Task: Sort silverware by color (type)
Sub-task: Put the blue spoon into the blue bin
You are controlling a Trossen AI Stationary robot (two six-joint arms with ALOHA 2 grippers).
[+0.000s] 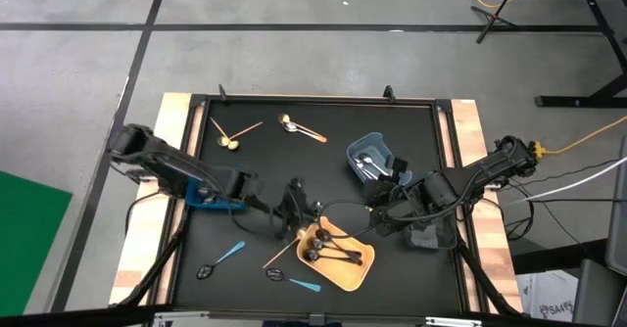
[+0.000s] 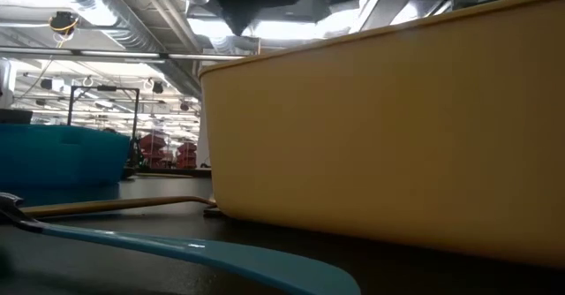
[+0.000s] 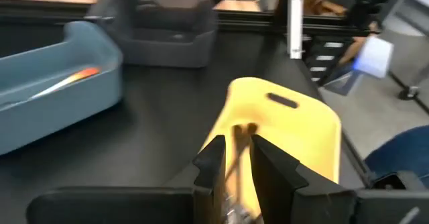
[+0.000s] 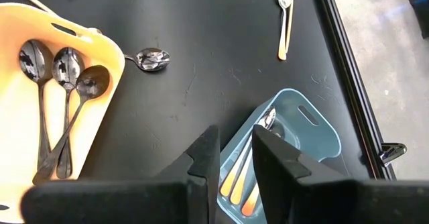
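Note:
My left gripper (image 1: 297,219) (image 3: 237,158) hovers at the left end of the yellow bin (image 1: 345,273) and is a little open and empty. Three black spoons (image 4: 67,66) lie inside that bin. My right gripper (image 1: 380,210) (image 4: 236,158) hangs above the light-blue bin (image 4: 315,133), which holds orange-handled spoons (image 4: 236,184); its fingers stand a little apart with nothing between them. Loose on the table are gold spoons (image 1: 230,141), an orange-handled spoon (image 1: 299,128), light-blue-handled spoons (image 1: 223,257) and a wooden-handled one (image 1: 280,254). My left gripper has nothing between its two fingers. The dark spoons seen past the fingertips lie in the yellow bin.
A darker blue bin (image 1: 211,202) sits under my left arm and a dark grey bin (image 1: 428,233) under my right arm. A black spoon head (image 4: 153,58) lies just outside the yellow bin. In the low view, the yellow bin's wall (image 2: 388,127) fills most of the frame.

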